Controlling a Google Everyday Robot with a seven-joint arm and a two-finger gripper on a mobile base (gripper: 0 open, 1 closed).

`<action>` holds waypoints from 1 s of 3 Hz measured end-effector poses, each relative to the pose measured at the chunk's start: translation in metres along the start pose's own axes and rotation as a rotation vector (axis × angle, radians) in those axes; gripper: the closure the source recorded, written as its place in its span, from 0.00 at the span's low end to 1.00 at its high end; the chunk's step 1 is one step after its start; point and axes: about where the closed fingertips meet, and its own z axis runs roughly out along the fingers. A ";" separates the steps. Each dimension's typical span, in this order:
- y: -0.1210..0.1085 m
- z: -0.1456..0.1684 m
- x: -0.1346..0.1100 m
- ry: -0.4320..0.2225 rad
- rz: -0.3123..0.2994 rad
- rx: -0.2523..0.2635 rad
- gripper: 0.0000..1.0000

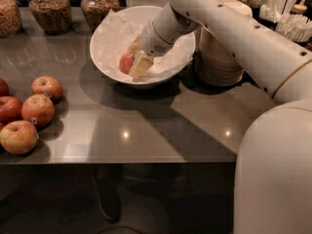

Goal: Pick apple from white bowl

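Item: apple [125, 62], lying left-centre in bowl [141, 80], on paper liner [111, 38], far side of table [146, 130].
Gripper [135, 57]: down inside bowl at apple's right side, angled over the rim to reach it. Grip state: I can't tell.
Other apples [39, 108]: near left.

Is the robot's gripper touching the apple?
Cannot tell. The camera view shows the gripper overlapping the apple's right edge in the bowl, hiding any contact or gap.

No legible text or labels, pincer [133, 62] inside white bowl [115, 77]
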 end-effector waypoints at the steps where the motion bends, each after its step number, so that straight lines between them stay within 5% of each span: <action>1: 0.000 0.000 0.000 0.000 0.000 0.000 0.99; 3: -0.012 -0.063 -0.025 -0.050 -0.048 0.165 1.00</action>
